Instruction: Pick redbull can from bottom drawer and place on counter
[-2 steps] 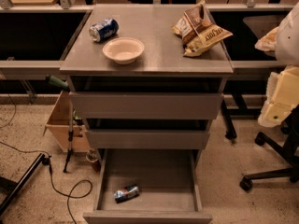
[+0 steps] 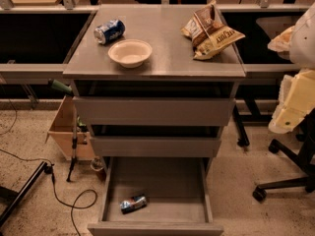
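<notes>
The redbull can (image 2: 133,203) lies on its side on the floor of the bottom drawer (image 2: 162,181), toward the front left corner. This drawer is pulled wide open, while the two drawers above it are pushed in. On the counter (image 2: 167,63) sit a pale bowl (image 2: 130,52) near the front left, a wider blue can (image 2: 109,32) on its side just behind the bowl, and a crumpled snack bag (image 2: 211,31) at the back right. The cream-coloured tool (image 2: 294,104) hangs at the right edge of the view, beside the cabinet at the height of the upper drawers, well apart from the redbull can. It is spread wide open. A cardboard box (image 2: 64,132) stands on the floor to the left.
</notes>
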